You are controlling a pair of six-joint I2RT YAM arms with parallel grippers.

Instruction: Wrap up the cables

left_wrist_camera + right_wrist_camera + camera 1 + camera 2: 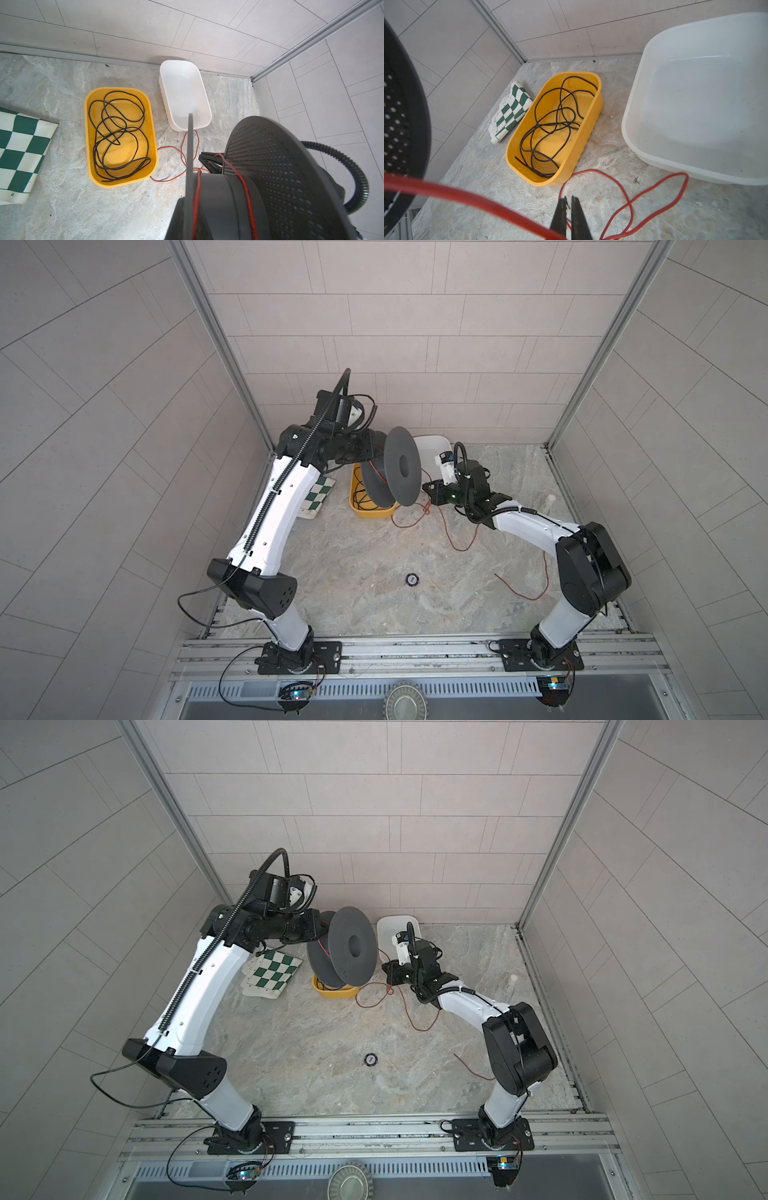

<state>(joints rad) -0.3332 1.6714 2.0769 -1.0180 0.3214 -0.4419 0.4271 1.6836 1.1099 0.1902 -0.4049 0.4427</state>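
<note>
Almost nothing here can be read. In the left wrist view, at the lower left of the frame, the white border of the green-and-white checkered mat point(22, 155) bears one small dark character. It looks like a 5 or an S, and I cannot tell which. The same border shows tiny marks in the right wrist view, all too small to read. In a top view, right of centre, the white camera housing point(445, 467) carries a short line of dark print below a blue patch, too small to read. Lower centre, a round black disc point(411, 579) shows a pale middle with blurred marks, also unreadable.
</note>
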